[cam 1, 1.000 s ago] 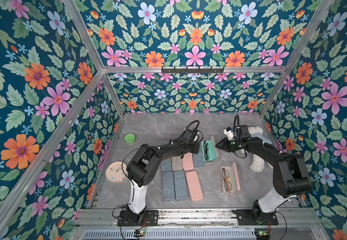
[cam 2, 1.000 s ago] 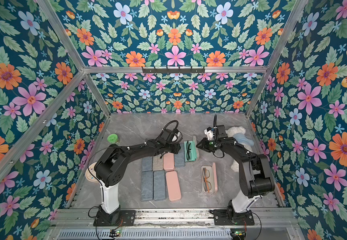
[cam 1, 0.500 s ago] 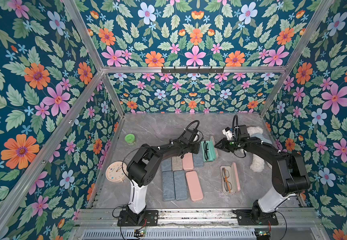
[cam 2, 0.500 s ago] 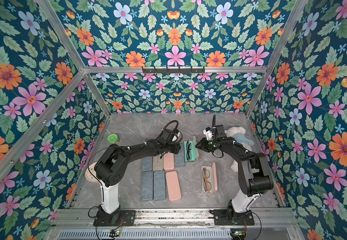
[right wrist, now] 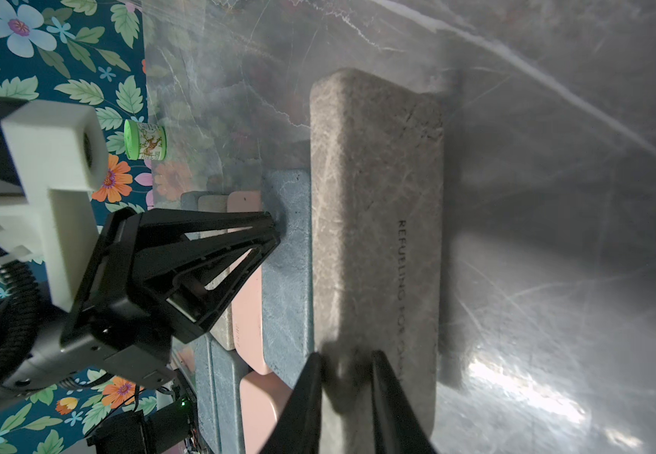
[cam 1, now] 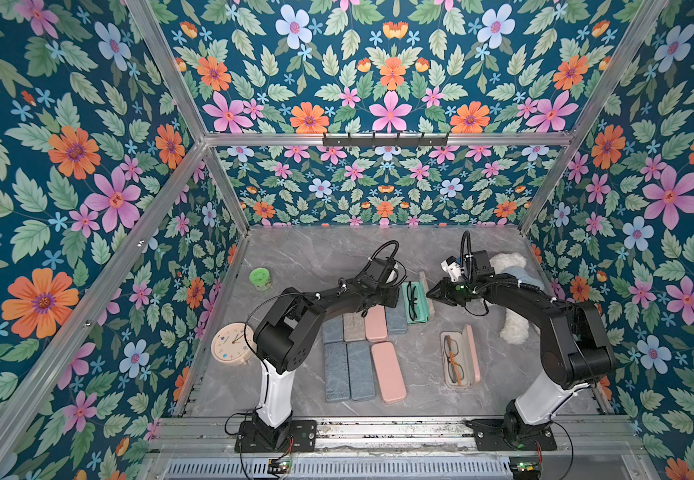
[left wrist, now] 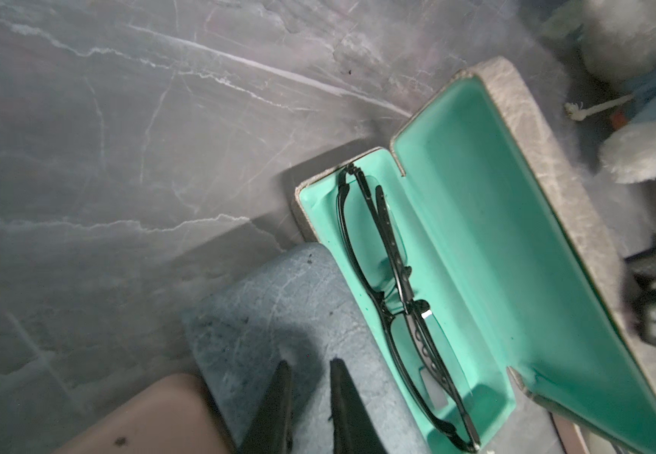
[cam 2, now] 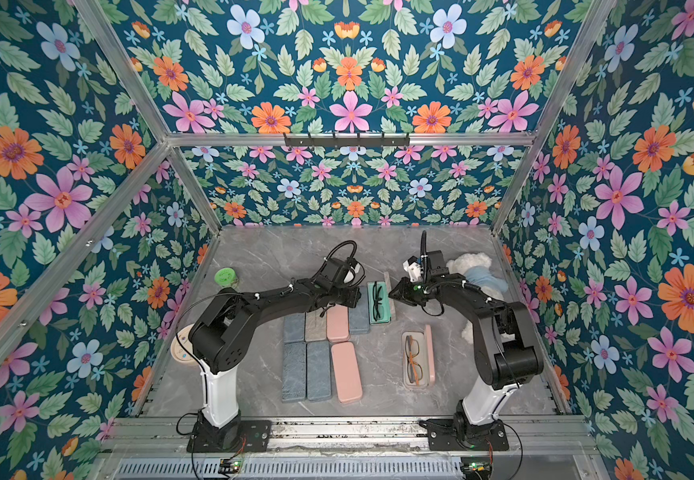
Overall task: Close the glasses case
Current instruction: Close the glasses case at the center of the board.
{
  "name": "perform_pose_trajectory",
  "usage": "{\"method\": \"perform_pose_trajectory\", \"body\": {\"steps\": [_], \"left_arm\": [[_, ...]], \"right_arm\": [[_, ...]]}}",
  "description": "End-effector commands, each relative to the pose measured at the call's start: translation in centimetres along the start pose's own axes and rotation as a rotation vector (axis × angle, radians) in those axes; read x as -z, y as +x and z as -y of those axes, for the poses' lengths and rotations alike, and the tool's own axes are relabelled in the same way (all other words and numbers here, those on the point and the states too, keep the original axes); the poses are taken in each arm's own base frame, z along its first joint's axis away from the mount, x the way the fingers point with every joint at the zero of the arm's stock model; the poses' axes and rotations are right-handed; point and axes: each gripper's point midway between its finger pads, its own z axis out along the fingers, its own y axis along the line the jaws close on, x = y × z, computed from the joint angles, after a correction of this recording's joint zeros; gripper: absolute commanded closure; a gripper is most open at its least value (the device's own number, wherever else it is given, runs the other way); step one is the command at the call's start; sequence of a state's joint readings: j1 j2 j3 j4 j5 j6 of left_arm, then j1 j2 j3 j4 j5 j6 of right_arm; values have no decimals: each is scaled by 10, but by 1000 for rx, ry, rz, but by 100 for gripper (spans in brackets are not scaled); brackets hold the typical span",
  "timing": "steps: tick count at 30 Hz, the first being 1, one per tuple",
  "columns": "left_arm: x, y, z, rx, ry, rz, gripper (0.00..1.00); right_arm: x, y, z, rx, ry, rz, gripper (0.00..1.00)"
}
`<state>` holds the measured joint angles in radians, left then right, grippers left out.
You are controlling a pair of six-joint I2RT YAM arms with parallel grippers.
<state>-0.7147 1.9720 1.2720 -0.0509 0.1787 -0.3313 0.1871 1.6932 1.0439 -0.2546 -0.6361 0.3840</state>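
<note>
The glasses case lies open at the right end of the back row of closed cases, grey stone outside and teal inside, with black glasses in its base. Its lid stands up on the right side. My right gripper is at the lid's outer face, jaws nearly together with nothing between them. My left gripper hovers over the blue case just left of the open case, also nearly closed and empty.
Closed blue, grey and pink cases lie in two rows in the middle. A second open pink case with brown glasses sits front right. A white plush toy, a green jar and a clock stand around.
My right gripper has edged left toward the lid, and both grippers' jaws have narrowed a little. The left arm has stayed about where it was.
</note>
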Motion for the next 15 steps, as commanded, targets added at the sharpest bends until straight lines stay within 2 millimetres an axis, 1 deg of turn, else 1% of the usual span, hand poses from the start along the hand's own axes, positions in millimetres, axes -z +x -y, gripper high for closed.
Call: {"method": "perform_pose_trajectory", "body": {"steps": [1,15], "left_arm": [[-3,11,0,-6,5,-39,79],[-4,10,0,-4,8,-39,79]], "right_arm": [[-1,4,-1,10,0,-19,76],[-7,9,-3,27,10,-45,77]]}}
